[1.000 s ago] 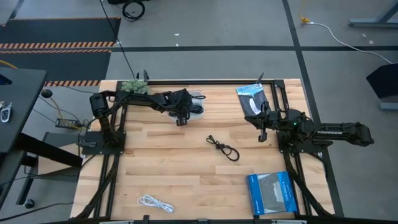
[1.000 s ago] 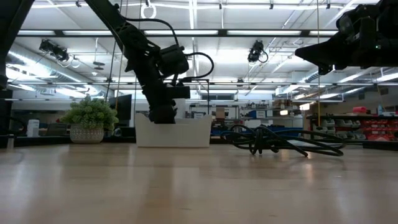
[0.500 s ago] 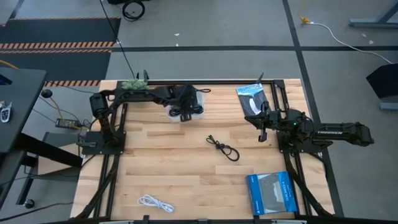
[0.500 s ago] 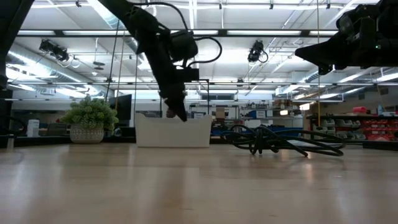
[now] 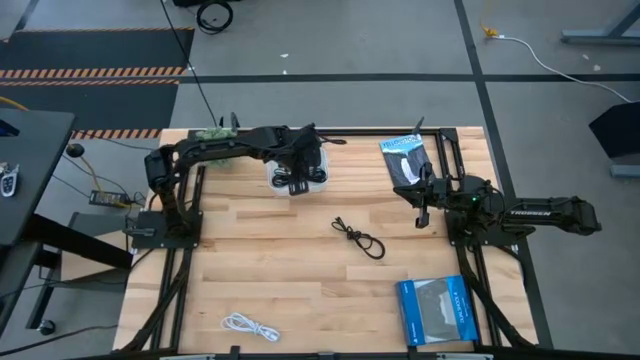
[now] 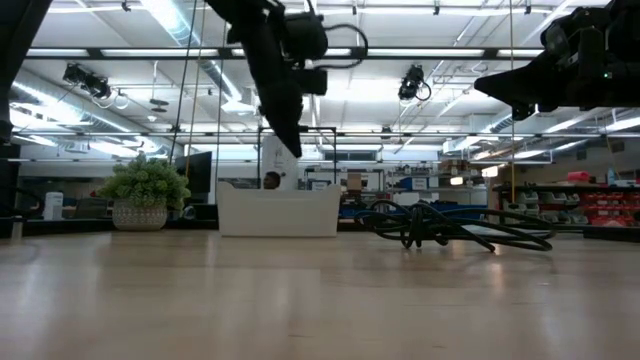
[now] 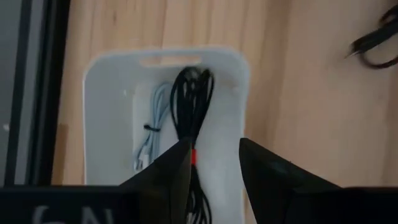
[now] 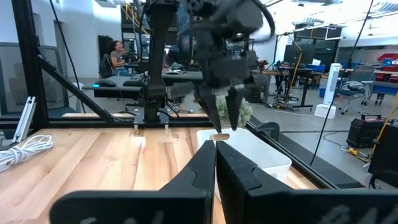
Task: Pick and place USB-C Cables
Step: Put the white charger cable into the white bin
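My left gripper (image 7: 214, 149) is open and hovers above the white tray (image 7: 102, 124) at the table's far middle (image 5: 322, 172), touching nothing. Inside the tray lie a black cable with a red tie (image 7: 189, 106) and a pale blue-grey cable (image 7: 152, 137). A second black cable (image 5: 358, 238) lies loose on the wood at the table's centre. The white cable (image 5: 250, 326) rests near the near edge, left of centre. My right gripper (image 8: 215, 149) is shut and waits above the table's right side (image 5: 421, 215).
A flat blue packet (image 5: 433, 310) lies at the near right. A dark packet (image 5: 405, 158) sits at the far right, close to my right arm. A small potted plant (image 5: 215, 138) stands at the far left corner. Bare wood lies between the tray and the white cable.
My left gripper has risen from down inside the tray to well above its rim, staying over it. The black cable with the red tie stays lying in the tray. My right arm has kept still.
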`<state>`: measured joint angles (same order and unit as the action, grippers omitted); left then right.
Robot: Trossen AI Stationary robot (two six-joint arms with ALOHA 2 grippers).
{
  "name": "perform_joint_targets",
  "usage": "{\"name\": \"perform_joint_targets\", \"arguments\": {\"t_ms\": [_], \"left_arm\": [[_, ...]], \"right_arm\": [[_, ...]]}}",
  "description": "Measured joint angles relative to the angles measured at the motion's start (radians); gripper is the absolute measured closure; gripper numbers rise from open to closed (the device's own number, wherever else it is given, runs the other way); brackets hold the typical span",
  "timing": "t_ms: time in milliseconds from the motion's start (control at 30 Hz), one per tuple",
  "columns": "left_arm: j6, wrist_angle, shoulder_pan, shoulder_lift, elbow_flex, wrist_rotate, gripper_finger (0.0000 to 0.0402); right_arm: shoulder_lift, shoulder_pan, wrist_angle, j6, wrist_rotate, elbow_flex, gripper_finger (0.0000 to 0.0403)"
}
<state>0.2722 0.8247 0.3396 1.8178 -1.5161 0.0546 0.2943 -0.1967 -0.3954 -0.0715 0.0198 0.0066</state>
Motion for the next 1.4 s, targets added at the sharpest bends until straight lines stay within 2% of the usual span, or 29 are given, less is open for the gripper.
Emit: {"name": "perform_joint_targets", "arguments": {"t_ms": [300,433,767,900,1100,1400], "left_arm": [[-0.032,-0.003,-0.054,-0.112,-0.035,-0.004,0.0260],[-0.084,-0.018,-0.065,-0.166,-0.036,-0.054,0.0261],[-0.164,-0.147,-0.140,-0.304,-0.036,-0.143,0.0280],[-0.171,-0.191,-0.182,-0.348,-0.036,-0.147,0.0285],[-0.243,-0.264,-0.234,-0.390,-0.036,-0.150,0.0285],[-0.341,-0.249,-0.352,-0.395,-0.036,-0.247,0.0285]], "right_arm": [[0.000,0.000,0.000,0.000,0.000,0.000,0.0383],[0.000,0.000,0.000,0.000,0.000,0.000,0.0383],[0.000,0.000,0.000,0.000,0.000,0.000,0.0383],[0.000,0.000,0.001,0.000,0.000,0.000,0.0383],[0.000,0.000,0.000,0.000,0.000,0.000,0.0383],[0.000,0.000,0.000,0.000,0.000,0.000,0.0383]]}}
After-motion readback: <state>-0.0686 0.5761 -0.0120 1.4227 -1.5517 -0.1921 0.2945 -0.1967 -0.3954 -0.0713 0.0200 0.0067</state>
